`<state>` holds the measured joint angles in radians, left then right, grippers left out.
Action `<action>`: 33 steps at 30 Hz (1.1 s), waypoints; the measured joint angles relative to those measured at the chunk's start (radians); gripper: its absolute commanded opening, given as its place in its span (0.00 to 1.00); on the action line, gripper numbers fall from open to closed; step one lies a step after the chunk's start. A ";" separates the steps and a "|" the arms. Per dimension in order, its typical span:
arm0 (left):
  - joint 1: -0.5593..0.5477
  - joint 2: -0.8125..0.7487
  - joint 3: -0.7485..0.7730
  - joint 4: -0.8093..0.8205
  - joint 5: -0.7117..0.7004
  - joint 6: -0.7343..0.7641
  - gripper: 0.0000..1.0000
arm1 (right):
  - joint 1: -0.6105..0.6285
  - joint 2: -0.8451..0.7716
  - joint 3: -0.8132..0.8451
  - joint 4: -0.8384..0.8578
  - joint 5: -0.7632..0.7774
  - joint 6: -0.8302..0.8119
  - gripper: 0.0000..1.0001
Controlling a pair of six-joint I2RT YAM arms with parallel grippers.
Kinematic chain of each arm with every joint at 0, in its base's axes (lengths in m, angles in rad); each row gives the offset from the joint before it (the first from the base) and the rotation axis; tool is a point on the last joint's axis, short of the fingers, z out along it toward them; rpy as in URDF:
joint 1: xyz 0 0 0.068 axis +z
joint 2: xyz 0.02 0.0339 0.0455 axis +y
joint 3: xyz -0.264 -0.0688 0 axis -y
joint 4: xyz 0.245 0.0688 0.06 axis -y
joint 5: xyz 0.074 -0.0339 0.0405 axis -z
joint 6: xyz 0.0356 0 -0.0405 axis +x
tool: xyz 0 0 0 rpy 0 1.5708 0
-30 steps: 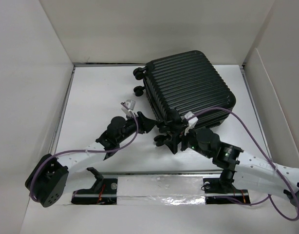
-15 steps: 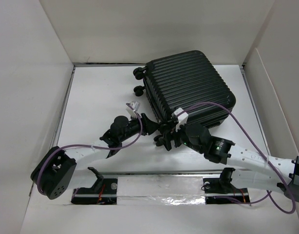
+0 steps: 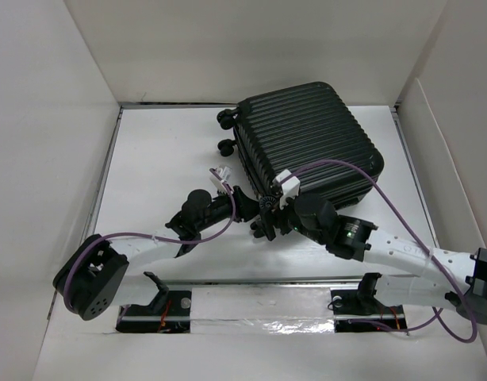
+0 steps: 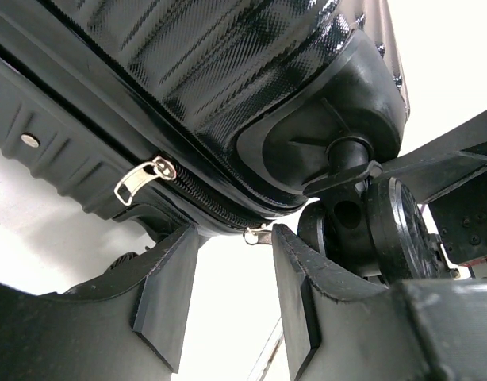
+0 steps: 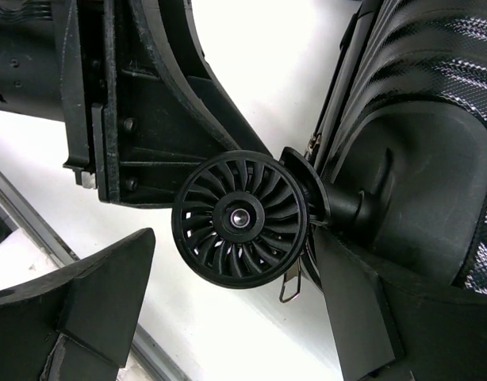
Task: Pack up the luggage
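The luggage (image 3: 307, 141) is a black ribbed suitcase lying zipped shut at the back right of the white table. Both grippers meet at its near-left corner. My left gripper (image 3: 245, 200) (image 4: 235, 234) is open, its fingertips right under the zipper seam. A small silver zipper pull (image 4: 258, 235) hangs between the tips, close to the right finger (image 4: 295, 294), unclamped. A second pull (image 4: 140, 181) lies further left on the seam. My right gripper (image 3: 266, 218) (image 5: 231, 238) is open wide around the corner wheel (image 5: 240, 218), with its left finger (image 5: 101, 294) apart from it.
Two more suitcase wheels (image 3: 226, 119) (image 3: 225, 147) stick out on the far-left side. White walls enclose the table on three sides. A metal rail (image 3: 259, 295) with both arm bases runs along the near edge. The left gripper's body (image 5: 140, 103) crowds the right wrist view.
The right arm has swung left and forward, bringing its gripper up to the corner wheel. The left gripper has crept right, closer to the suitcase's zipper seam.
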<state>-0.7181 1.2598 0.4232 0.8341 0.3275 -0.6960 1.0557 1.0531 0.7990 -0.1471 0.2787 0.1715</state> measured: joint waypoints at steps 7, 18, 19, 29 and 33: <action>0.000 0.000 -0.005 -0.001 -0.016 0.000 0.39 | 0.002 0.043 0.027 -0.004 0.043 -0.004 0.85; -0.007 0.000 -0.005 0.000 -0.016 0.004 0.39 | 0.002 0.047 0.063 -0.063 0.090 -0.019 0.87; -0.007 0.000 -0.005 0.000 -0.016 0.004 0.39 | 0.002 0.047 0.072 -0.072 0.095 -0.020 0.88; -0.007 0.008 -0.004 0.000 -0.016 0.008 0.39 | -0.003 0.097 0.147 -0.031 0.169 -0.051 0.81; -0.007 0.021 -0.004 0.000 -0.016 0.008 0.38 | -0.003 0.129 0.149 0.001 0.195 -0.064 0.73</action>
<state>-0.7254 1.2804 0.4191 0.8341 0.3115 -0.6876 1.0523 1.1824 0.9482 -0.1459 0.4740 0.1070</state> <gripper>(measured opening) 0.388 0.738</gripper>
